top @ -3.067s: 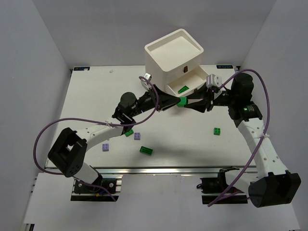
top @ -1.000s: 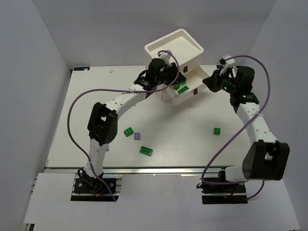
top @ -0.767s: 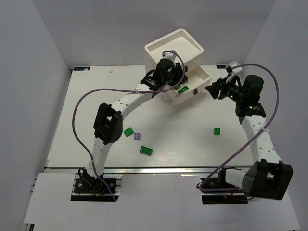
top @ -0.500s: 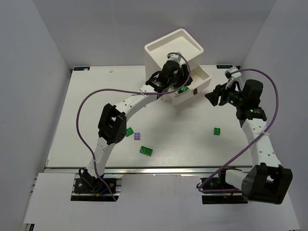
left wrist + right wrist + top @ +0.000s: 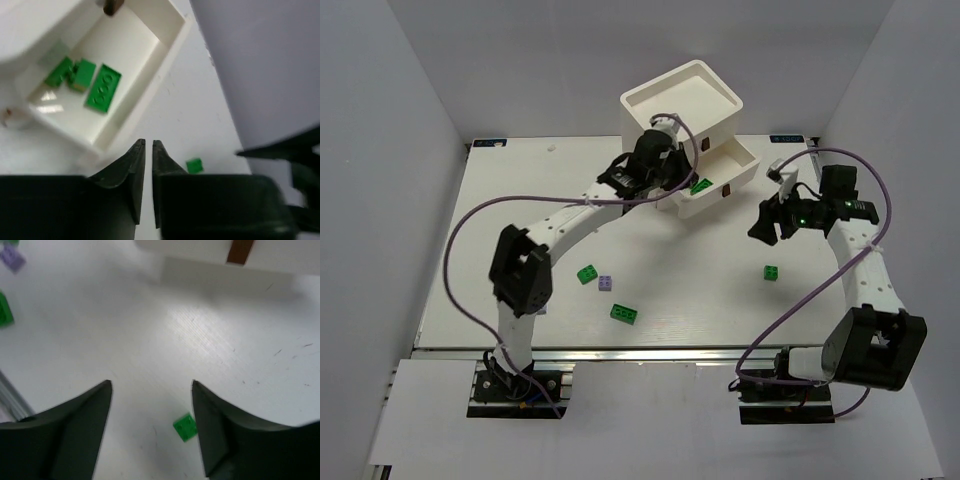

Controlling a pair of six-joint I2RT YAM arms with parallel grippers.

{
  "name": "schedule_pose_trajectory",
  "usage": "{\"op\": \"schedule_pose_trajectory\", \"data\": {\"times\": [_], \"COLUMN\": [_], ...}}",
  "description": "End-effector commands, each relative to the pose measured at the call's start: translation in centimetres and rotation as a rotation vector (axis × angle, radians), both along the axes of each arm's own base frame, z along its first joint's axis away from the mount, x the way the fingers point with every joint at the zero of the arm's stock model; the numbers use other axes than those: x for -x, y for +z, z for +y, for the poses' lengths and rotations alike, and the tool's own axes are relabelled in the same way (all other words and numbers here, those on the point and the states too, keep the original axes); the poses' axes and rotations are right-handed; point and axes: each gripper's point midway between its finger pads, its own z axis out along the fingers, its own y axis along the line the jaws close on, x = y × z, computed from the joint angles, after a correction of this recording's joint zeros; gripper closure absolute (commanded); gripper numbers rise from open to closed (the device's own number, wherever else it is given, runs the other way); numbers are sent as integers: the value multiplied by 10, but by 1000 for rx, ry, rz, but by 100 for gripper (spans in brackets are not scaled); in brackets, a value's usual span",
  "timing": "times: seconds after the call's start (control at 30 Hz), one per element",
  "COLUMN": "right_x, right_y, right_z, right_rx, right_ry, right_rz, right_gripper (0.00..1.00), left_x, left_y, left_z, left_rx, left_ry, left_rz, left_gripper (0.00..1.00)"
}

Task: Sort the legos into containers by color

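The white chest (image 5: 665, 130) stands at the back with one of its containers, a drawer (image 5: 748, 162), pulled open. Three green legos lie in that drawer (image 5: 159, 54), one of them a long brick (image 5: 103, 88). My left gripper (image 5: 148, 142) is shut and empty, just above the drawer's near corner (image 5: 670, 178). My right gripper (image 5: 151, 385) hangs open over the table, a square green lego (image 5: 185, 427) below its right finger. That lego (image 5: 771, 272) lies right of centre, below my right gripper (image 5: 761, 231).
More legos lie front left: a green one (image 5: 587, 273), a light purple one (image 5: 605, 283) and a long green one (image 5: 624, 313). The open drawer's brown pull (image 5: 240, 250) shows ahead of the right wrist. The right arm's dark shape (image 5: 295, 150) lies right of the left gripper.
My left gripper has shut and come down over the drawer. My right arm has swung down and toward the front, over the lone green lego, with its jaws opened wide.
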Motion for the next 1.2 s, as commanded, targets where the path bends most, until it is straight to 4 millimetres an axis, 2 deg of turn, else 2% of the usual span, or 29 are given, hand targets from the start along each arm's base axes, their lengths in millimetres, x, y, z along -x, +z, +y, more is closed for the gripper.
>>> {"op": "schedule_pose_trajectory", "data": {"times": [0.0,0.03,0.07,0.1,0.13,0.2,0.23,0.27,0.3,0.37,0.5,0.57,0.6,0.63,0.7,0.97,1.17], "right_x": [45,50,51,52,52,53,53,51,55,57,63,59,49,50,39,23,33], "right_y": [-25,-35,-45,-51,-56,-67,-70,-73,-79,-90,-119,-127,-130,-136,-141,-160,-175], "right_z": [-7,-16,-21,-25,-29,-34,-35,-36,-38,-43,-60,-66,-72,-75,-81,-83,-74], "right_rx": [137,191,209,225,251,296,309,326,338,374,485,523,566,576,613,621,575], "right_ry": [227,227,220,208,202,210,210,228,241,292,347,343,323,320,301,317,440], "right_rz": [116,164,201,223,230,211,201,179,187,184,202,192,162,169,143,139,193], "right_gripper": [26,13,11,11,11,11,11,11,11,11,11,11,11,11,11,12,29], "left_x": [53,69,76,85,103,111,122,130,131,145,162,171,172,176,180,189,197], "left_y": [87,79,77,71,65,56,33,39,32,12,-25,-45,-51,-59,-66,-80,-92], "left_z": [26,45,57,64,81,103,114,126,138,157,180,192,198,204,213,246,259], "left_rx": [127,110,107,97,70,30,-10,-3,-16,-35,-111,-174,-202,-236,-268,-384,-433], "left_ry": [-84,-78,-73,-72,-64,-7,10,28,83,131,185,202,221,230,247,307,327], "left_rz": [-90,-60,-41,-20,5,14,63,51,59,99,181,232,240,261,268,254,274], "left_gripper": [75,64,48,39,31,14,9,5,2,2,2,2,2,2,2,2,2]}}
